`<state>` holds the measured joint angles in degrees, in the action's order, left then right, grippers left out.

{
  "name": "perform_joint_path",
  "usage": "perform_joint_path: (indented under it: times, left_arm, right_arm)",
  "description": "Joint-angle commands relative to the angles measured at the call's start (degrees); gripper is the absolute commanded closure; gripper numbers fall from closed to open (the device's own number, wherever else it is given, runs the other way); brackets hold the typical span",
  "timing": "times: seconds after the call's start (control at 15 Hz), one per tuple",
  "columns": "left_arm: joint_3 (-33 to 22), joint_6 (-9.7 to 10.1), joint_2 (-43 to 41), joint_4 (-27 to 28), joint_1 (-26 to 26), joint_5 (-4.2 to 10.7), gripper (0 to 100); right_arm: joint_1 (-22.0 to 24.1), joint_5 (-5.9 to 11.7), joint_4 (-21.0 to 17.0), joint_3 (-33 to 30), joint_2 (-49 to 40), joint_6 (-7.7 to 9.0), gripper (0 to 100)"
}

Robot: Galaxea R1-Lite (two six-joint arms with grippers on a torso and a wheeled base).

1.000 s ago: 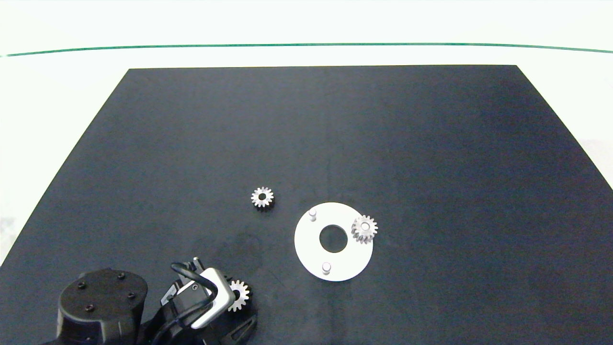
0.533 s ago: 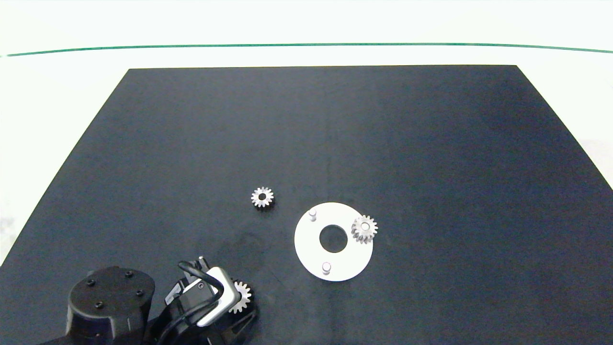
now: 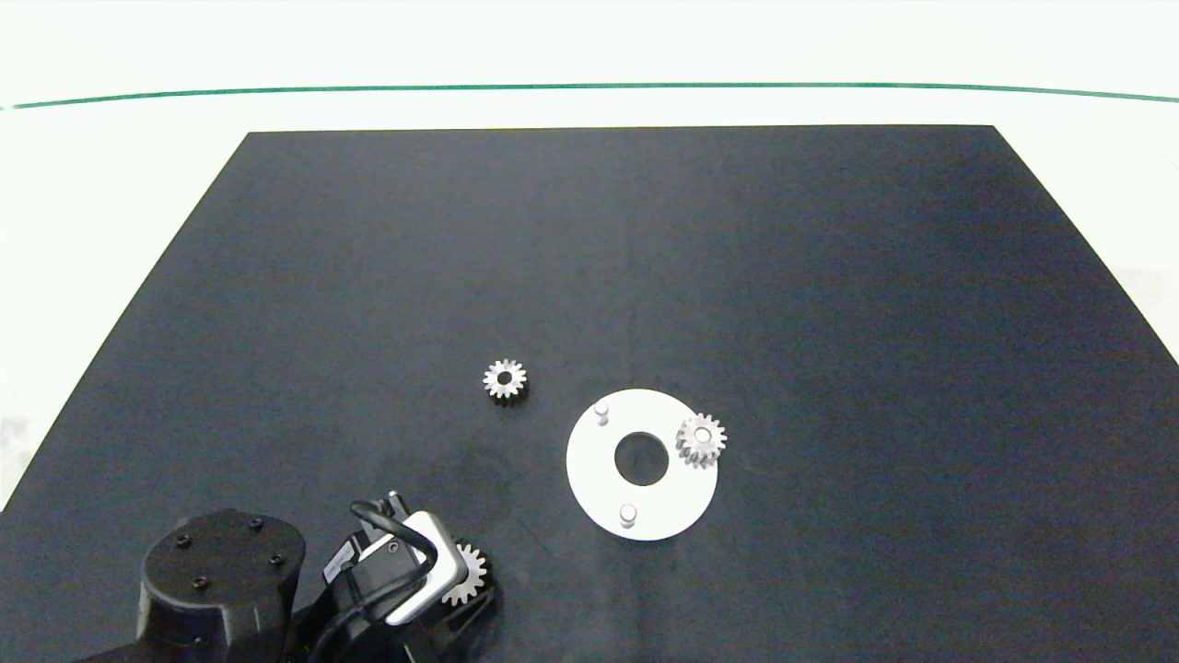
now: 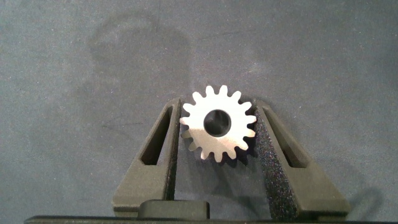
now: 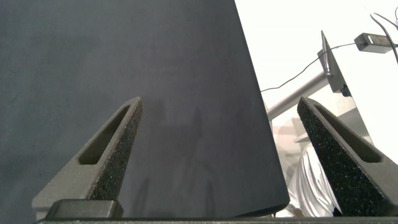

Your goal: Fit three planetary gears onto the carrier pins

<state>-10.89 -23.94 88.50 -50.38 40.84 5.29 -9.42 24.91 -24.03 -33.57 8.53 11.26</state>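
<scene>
A white carrier disc (image 3: 597, 479) lies on the black mat, right of centre near the front. Two of its carrier pins stand bare, the far pin (image 3: 601, 411) and the near pin (image 3: 628, 512). One planetary gear (image 3: 701, 439) sits on the pin at the disc's right rim. A second gear (image 3: 505, 378) lies flat on the mat, left of the disc and beyond it. My left gripper (image 3: 462, 594) is at the front left, shut on the third gear (image 4: 217, 124), both pads against its teeth. My right gripper (image 5: 219, 106) is open over the mat's edge, outside the head view.
The black mat (image 3: 829, 276) covers most of the white table, whose green line (image 3: 589, 87) runs along the far side. In the right wrist view a metal stand (image 5: 298, 93) and cables show beyond the mat's edge.
The left arm has shifted slightly right, carrying its gear along. The disc and the other two gears have not moved.
</scene>
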Motion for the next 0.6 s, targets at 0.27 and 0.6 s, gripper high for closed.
perform_joint_path:
  times: [0.27, 0.6]
  left_arm:
    - [0.2, -0.14, 0.1, -0.3, 0.0, -0.02, 77]
    - [-0.8, 0.21, -2.2, -0.2, 3.9, 1.83, 81]
  right_arm:
    - [0.0, 0.14, -0.1, 0.0, 0.1, 0.07, 0]
    - [-0.1, 0.14, -0.1, 0.0, 0.0, 0.16, 0]
